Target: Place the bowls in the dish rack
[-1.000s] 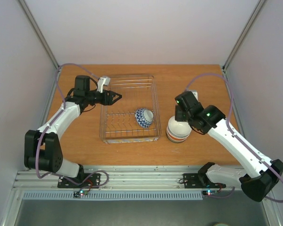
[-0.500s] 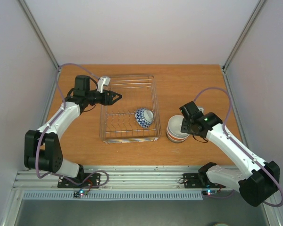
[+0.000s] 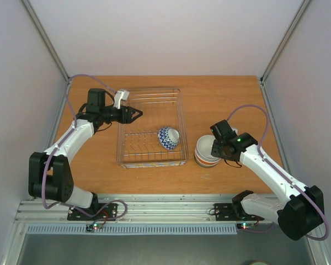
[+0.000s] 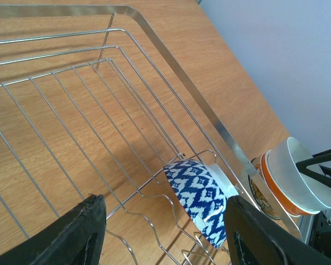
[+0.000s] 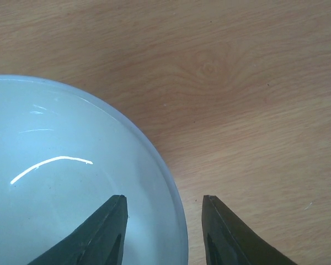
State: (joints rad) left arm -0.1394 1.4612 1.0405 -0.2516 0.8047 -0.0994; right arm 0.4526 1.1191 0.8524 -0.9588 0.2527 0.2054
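The top view places the dish rack (image 3: pixel 183 122) at table centre. The blue-white bowl (image 3: pixel 168 138) lies tilted in its near right part. The bowl stack (image 3: pixel 207 157) stands on the table just right of the rack.

Only the right wrist view shows the right gripper (image 5: pixel 163 205) with fingers apart. They straddle the white bowl (image 5: pixel 60 176) rim, one inside and one outside.

The left wrist view shows the left gripper (image 4: pixel 163 201) spread and empty over the rack's wires. It also shows an orange bowl (image 4: pixel 277 193) beneath the white one.
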